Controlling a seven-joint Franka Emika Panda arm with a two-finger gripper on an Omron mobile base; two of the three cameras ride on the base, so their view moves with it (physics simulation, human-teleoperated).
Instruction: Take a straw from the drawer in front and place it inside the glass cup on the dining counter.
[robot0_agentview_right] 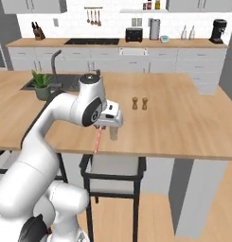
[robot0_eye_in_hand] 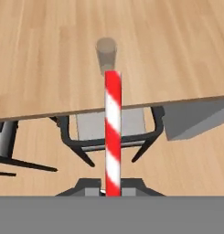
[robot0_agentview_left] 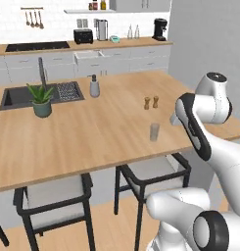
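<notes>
Clamping the light, crushable striped straw by its upper end, the gripper is holding it at frame centre, seemingly just short of the glass cup on the dining counter.

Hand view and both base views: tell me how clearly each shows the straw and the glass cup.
Hand view: the straw is sharp with bold stripes, shut in the gripper; the glass cup beyond is a faint, soft-edged smudge on the dining counter. Right base view: the straw is a thin, blurry pink line, the cup partly hidden by the hand. Left base view: the cup is pale, nearly see-through; lighting flat, no glare.
</notes>
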